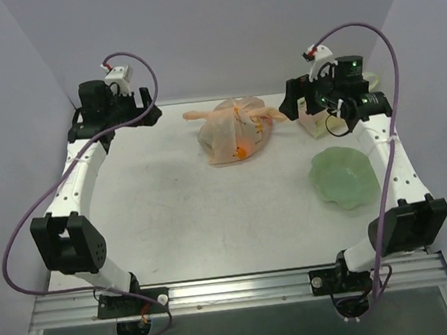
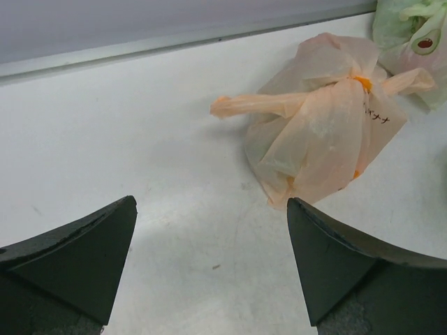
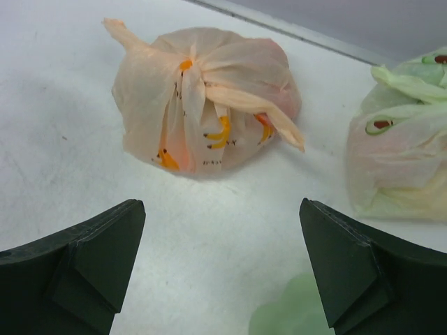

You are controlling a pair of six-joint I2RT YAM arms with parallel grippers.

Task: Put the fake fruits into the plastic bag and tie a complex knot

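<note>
The peach plastic bag (image 1: 234,132) with printed bananas lies closed at the back middle of the table. Its knot (image 3: 185,65) is a small twisted bunch on top, with two ear-like ends sticking out sideways. The bag (image 2: 328,136) and knot (image 2: 360,82) also show in the left wrist view. The fake fruits are inside; only an orange glow (image 1: 242,153) shows through the film. My left gripper (image 1: 151,113) is open and empty, left of the bag. My right gripper (image 1: 289,106) is open and empty, right of the bag. Both hover over bare table (image 2: 211,204) (image 3: 222,204).
A pale green bag (image 3: 398,157) with green handles sits at the back right, beside my right gripper, and shows in the left wrist view (image 2: 412,38). A light green dish (image 1: 343,175) lies on the right of the table. Grey walls surround the table.
</note>
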